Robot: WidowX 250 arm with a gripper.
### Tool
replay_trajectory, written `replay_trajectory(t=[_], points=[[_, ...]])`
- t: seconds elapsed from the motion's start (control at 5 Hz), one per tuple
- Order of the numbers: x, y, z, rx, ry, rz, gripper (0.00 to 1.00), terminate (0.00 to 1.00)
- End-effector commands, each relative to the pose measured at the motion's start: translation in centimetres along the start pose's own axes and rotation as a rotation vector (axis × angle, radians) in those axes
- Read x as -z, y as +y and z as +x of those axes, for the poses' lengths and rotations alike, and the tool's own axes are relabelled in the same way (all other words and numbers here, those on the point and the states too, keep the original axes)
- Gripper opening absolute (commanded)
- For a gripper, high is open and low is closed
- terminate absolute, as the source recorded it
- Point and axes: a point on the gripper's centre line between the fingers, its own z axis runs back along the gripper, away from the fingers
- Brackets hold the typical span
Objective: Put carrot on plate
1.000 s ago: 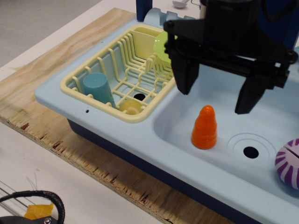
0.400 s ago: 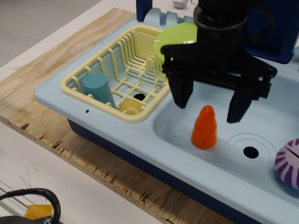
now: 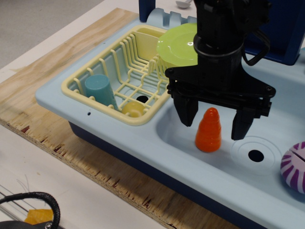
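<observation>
Two black fingers of gripper (image 3: 215, 122) spread wide apart, straddling carrot (image 3: 208, 130) on either side, no contact visible, nothing gripped. Carrot upright on light-blue sink (image 3: 200, 157) basin floor, right of counter centre, just left of drain hole (image 3: 256, 155). Plate (image 3: 177, 46) lime green, propped on edge at far right corner of yellow dish rack (image 3: 121, 78), partly hidden behind arm. Rack seated in left half of sink unit, toward left edge of counter. Teal cup (image 3: 100, 91) upside down in rack's near left part, small yellow cup (image 3: 132, 109) just beside it at rack's near edge. Purple-and-white striped ball (image 3: 295, 167) in basin at right edge, cut off by frame. Sink unit on plywood board (image 3: 71, 47), bare wood showing along left and near edges. Black cable (image 3: 33, 202) and yellow tape scrap (image 3: 37, 216) on white surface at near left corner.
</observation>
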Motion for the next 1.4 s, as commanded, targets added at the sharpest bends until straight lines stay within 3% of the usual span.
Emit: replay_trajectory(t=[0.0,0.6,0.8,1.2], points=[[0.1,0.2,0.9,-0.006,-0.016,-0.008,1.0,0.0],[1.9,0.6,1.7,0.006,-0.007,-0.043,1.0,0.0],[2.2,0.4,1.8,-0.003,0.005,-0.044,0.0,0.0],[0.8,0.1,1.4,-0.015,-0.016,-0.016,0.0,0.0]])
